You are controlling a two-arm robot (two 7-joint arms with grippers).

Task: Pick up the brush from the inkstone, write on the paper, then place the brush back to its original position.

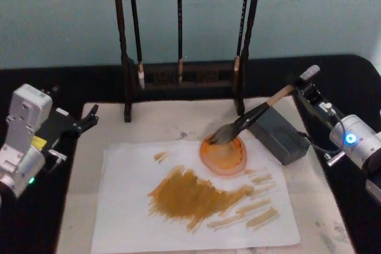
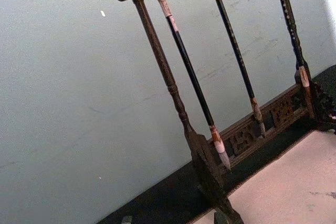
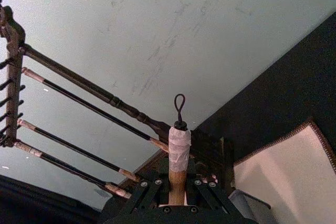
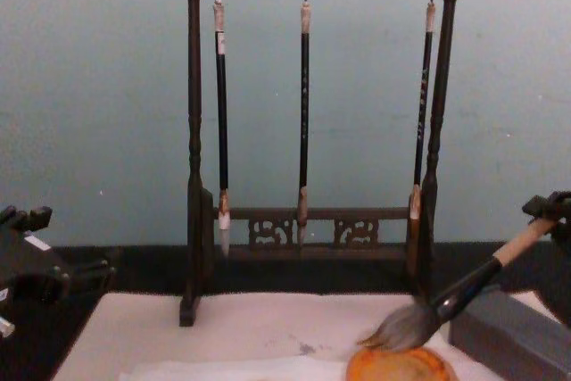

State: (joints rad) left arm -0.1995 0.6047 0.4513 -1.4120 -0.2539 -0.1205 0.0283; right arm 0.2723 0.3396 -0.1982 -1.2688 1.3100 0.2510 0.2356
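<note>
The mat [image 1: 333, 230] lies under the dish [image 1: 224, 157] and spreads out all round it. The rack [image 4: 192, 176] stands behind the dish with three thin brushes [image 4: 303, 113] hanging from it. The paper [image 1: 131, 206] runs forward from under the dish, with ochre strokes [image 1: 190, 194] just in front of the dish. A grey block [image 1: 280, 138] lies just right of the dish.

The brush [image 1: 255, 114] slants over the dish. Its bristles [image 1: 221, 135] are at the rim, touching or just clear – I can't tell which. The handle rises rightward over the block. My right gripper [image 1: 300, 90], up and right of the dish, is clamped on the handle's top end just below the taped cap [image 3: 178, 142]. My left gripper [image 1: 89, 118] sits parked well left of the dish.

I judge the brush light, with a stiff, smooth handle that could swivel in my fingers. The head is soft and wet – it will splay under pressure and may drip. Held this far up, the tip will swing wide, so I'd keep a firm hold and press gently.
</note>
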